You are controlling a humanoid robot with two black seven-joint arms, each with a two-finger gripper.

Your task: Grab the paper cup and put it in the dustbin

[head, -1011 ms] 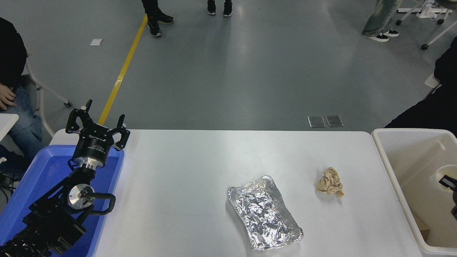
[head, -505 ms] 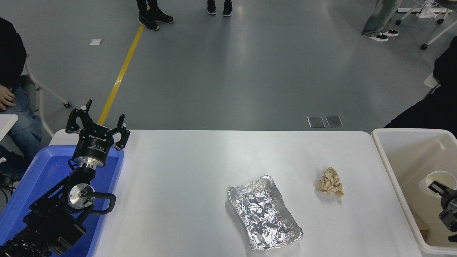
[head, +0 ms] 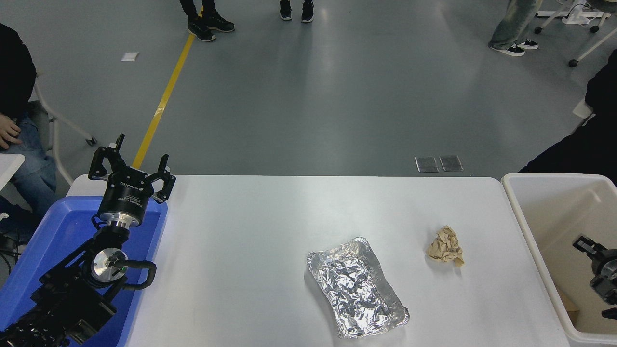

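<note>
The off-white dustbin (head: pixel 515 202) stands at the table's right end. My right gripper (head: pixel 589 246) comes in from the right edge and hangs over the inside of the dustbin. It looks open and holds nothing; two fingers show, the rest is cut off by the picture's edge. The paper cup is not in view. My left arm is parked at the lower left, with its gripper (head: pixel 130 166) open over the blue tub.
A crinkled foil tray (head: pixel 355 286) lies at the table's front middle. A crumpled tan paper ball (head: pixel 446 246) lies to its right. A blue tub (head: pixel 53 231) sits at the left end. People stand and sit beyond the table.
Half a second ago the white paper cup showed at my right gripper inside the dustbin; now it is gone from view. The gripper has shifted slightly left. The left arm has not moved.
</note>
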